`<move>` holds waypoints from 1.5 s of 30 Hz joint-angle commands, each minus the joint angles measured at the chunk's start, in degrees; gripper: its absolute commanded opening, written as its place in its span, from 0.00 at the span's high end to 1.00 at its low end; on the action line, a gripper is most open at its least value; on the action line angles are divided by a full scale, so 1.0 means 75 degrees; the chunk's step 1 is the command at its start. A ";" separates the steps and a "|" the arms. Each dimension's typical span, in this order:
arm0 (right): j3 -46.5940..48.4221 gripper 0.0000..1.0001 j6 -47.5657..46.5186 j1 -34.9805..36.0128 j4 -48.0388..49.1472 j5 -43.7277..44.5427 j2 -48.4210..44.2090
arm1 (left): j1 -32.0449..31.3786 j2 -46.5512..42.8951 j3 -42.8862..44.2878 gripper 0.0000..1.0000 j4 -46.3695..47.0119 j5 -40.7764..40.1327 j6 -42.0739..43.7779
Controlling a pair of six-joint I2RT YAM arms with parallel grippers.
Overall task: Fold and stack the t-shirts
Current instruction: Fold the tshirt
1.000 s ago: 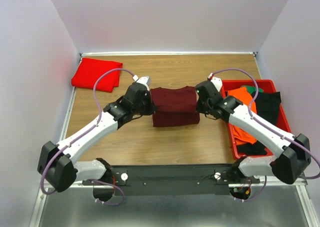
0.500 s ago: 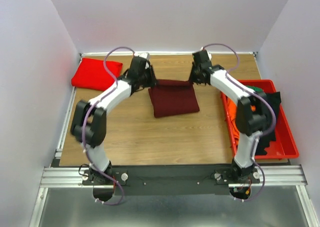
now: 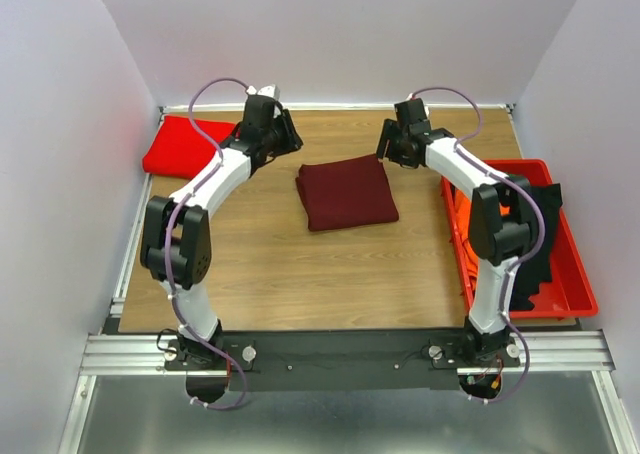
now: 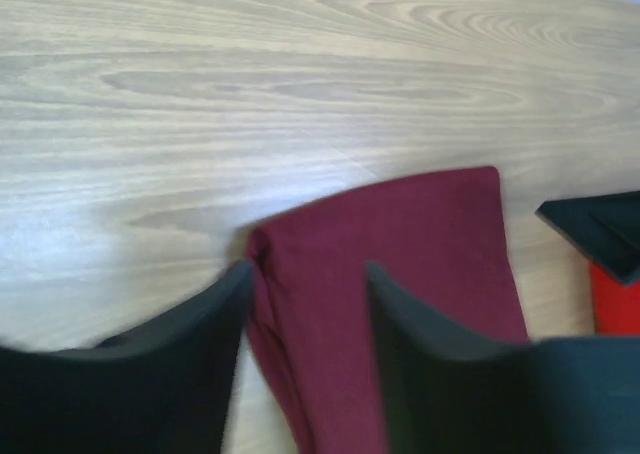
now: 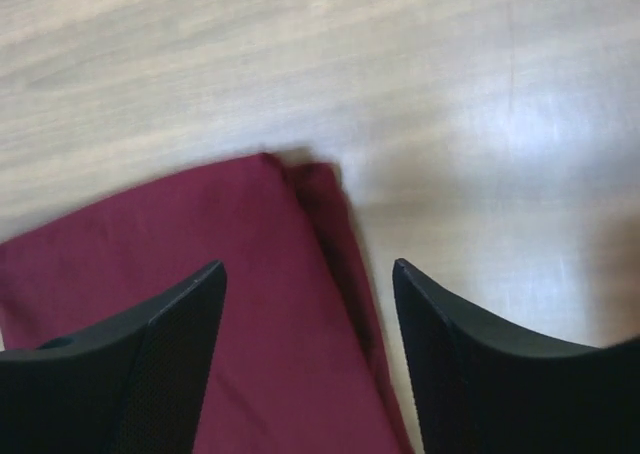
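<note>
The dark maroon t-shirt (image 3: pixel 346 194) lies folded into a compact rectangle on the middle of the wooden table. It also fills the lower part of the left wrist view (image 4: pixel 420 234) and of the right wrist view (image 5: pixel 200 244). A bright red t-shirt (image 3: pixel 185 146) lies folded at the back left. My left gripper (image 3: pixel 289 138) (image 4: pixel 305 274) hovers open just past the maroon shirt's far left corner. My right gripper (image 3: pixel 386 151) (image 5: pixel 308 269) hovers open over its far right corner. Neither holds cloth.
A red bin (image 3: pixel 525 163) at the right edge holds a heap of orange, black and green clothes (image 3: pixel 530 214). My right gripper (image 4: pixel 605 229) shows at the right of the left wrist view. White walls close in the table at the back and sides.
Both grippers carried the maroon shirt's near edge to the far side, folding it over, then opened and let go. Both arms now stretch toward the back of the table.
</note>
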 commanded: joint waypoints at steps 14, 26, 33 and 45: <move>-0.2667 0.38 0.0510 0.0823 0.1135 0.0498 -0.0683 | -0.1718 -0.0469 -0.3429 0.91 0.1696 -0.0868 -0.1617; -0.4237 0.39 0.0815 0.0835 0.1382 0.0393 -0.1221 | -0.1812 -0.0609 -0.4450 0.93 0.2120 -0.0856 -0.1641; -0.5281 0.39 0.0873 0.0846 0.1452 0.0263 -0.2486 | -0.1859 -0.1370 -0.5164 0.92 0.2447 -0.0457 -0.1477; -0.4240 0.39 0.0662 0.2075 0.0925 0.0439 -0.3392 | -0.0642 -0.2872 -0.5212 0.33 0.2026 -0.0071 -0.0903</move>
